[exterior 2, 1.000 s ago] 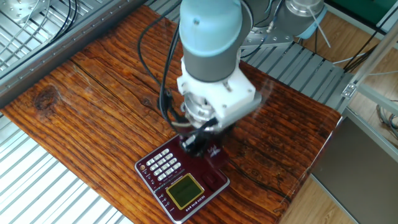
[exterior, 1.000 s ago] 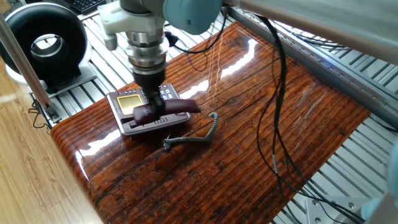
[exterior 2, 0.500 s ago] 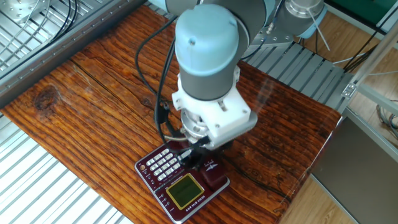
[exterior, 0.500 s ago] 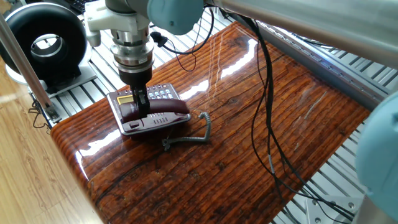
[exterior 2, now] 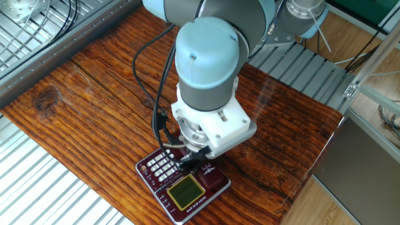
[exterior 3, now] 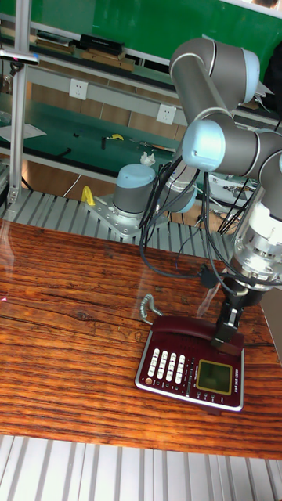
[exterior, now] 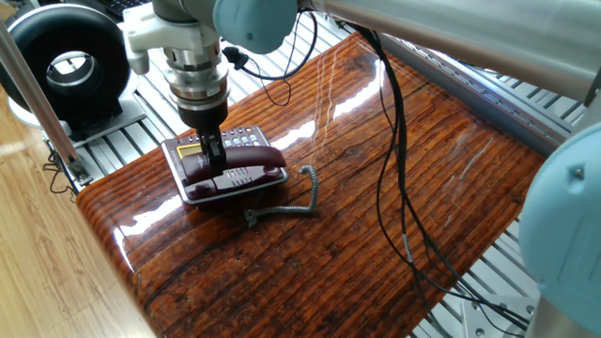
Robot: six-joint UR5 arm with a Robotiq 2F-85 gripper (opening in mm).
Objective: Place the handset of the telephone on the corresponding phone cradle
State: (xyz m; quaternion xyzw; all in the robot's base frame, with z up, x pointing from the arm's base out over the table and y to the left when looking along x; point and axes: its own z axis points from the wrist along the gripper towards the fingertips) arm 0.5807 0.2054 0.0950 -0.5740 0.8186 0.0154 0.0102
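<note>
- The arm (exterior 2: 206, 69) stands over the telephone (exterior: 221, 169), gripper (exterior: 214, 150) down at the handset (exterior: 239, 159); from above, that spot is blocked.
- The coiled cord (exterior: 296, 202) lies on the table (exterior: 394, 188) just beside the telephone.
- Black cables (exterior: 399, 141) hang over mid-table.
- Beyond cord and cables, the wood is bare.

text: none legible — telephone (exterior 3: 190, 373) keypad, screen | markings too small
</note>
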